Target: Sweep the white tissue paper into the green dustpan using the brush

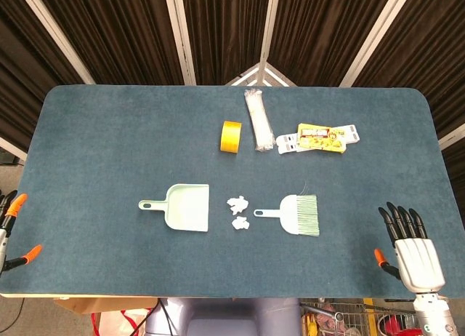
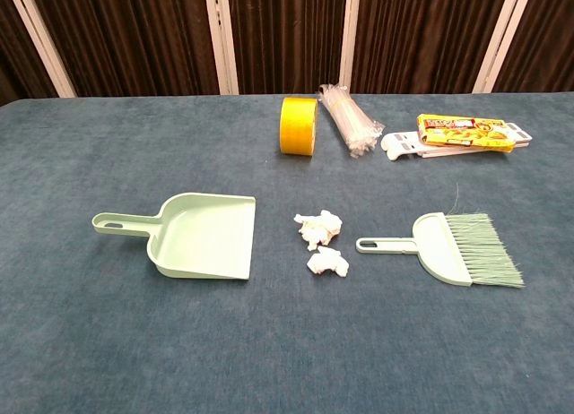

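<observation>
Two tissue wads (image 2: 318,228) (image 2: 326,263), one dustpan (image 2: 202,237), one brush (image 2: 453,248) counted. Right robot hand (image 1: 410,249) empty, fingers spread; left robot hand (image 1: 9,209) cropped, but open and empty.

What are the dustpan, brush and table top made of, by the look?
Dustpan: likely molded plastic, smooth pale green with a soft sheen. Brush: matching plastic body, fine green bristles, probably synthetic. Table top: blue-grey covering with a matte, napped texture, looks like felt or short carpet.

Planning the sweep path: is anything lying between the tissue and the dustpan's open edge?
Nothing visible. The two tissue wads lie just right of the dustpan mouth, only bare table between; the brush lies on their far side.
</observation>
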Controlling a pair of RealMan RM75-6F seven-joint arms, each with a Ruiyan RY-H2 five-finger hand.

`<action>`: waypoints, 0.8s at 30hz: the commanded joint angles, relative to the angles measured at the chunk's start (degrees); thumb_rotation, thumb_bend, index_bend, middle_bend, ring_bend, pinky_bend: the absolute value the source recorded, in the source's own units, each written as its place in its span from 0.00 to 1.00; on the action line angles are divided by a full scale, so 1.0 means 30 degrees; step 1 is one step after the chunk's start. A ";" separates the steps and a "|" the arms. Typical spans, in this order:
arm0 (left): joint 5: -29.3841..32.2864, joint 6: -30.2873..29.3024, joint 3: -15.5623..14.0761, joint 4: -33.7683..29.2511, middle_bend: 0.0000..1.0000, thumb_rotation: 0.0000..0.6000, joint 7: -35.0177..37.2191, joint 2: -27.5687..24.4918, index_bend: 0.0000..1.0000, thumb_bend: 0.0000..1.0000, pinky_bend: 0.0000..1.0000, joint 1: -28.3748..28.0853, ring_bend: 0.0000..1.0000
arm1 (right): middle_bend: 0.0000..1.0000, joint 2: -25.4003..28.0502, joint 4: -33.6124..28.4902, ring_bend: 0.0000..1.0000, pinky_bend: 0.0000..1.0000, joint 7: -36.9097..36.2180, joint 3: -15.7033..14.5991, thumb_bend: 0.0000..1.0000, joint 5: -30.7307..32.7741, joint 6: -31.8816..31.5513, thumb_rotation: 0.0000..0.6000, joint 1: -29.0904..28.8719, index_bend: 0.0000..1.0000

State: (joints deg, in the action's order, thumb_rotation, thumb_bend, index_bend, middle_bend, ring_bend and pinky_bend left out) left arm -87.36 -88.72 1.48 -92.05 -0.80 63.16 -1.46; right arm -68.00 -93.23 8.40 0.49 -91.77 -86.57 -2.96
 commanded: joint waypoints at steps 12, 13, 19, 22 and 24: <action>0.0300 0.0367 -0.0032 -0.0200 0.00 1.00 -0.0671 -0.0091 0.00 0.00 0.01 -0.0069 0.00 | 0.00 -0.0005 -0.0242 0.00 0.04 -0.0049 -0.0092 0.35 0.0128 0.0281 1.00 -0.0039 0.00; 0.0423 0.0454 0.0012 -0.0281 0.00 1.00 -0.0907 -0.0160 0.00 0.00 0.04 -0.0107 0.01 | 0.00 0.0011 -0.0265 0.00 0.04 -0.0073 -0.0096 0.35 0.0096 0.0250 1.00 -0.0032 0.00; 0.1079 0.1198 0.0674 -0.1119 0.34 1.00 -0.2454 -0.0321 0.00 0.02 0.45 -0.0853 0.40 | 0.00 0.0039 -0.0300 0.00 0.04 -0.0235 -0.0095 0.35 0.0194 0.0469 1.00 -0.0116 0.00; 0.1453 0.1598 0.1379 -0.1738 0.56 1.00 -0.3627 -0.0165 0.02 0.10 0.58 -0.1592 0.55 | 0.00 0.0078 -0.0337 0.00 0.04 -0.0270 -0.0103 0.35 0.0197 0.0528 1.00 -0.0145 0.00; 0.1878 0.2087 0.1854 -0.2245 0.67 1.00 -0.4456 -0.0022 0.07 0.14 0.66 -0.2179 0.64 | 0.00 0.0073 -0.0325 0.00 0.04 -0.0300 -0.0088 0.35 0.0184 0.0530 1.00 -0.0164 0.00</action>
State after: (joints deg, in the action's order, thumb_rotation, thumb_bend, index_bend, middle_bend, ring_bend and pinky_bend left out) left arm -83.23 -84.14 5.20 -96.92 -11.56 62.64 -5.91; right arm -67.77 -94.22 7.55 0.21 -91.20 -84.95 -3.42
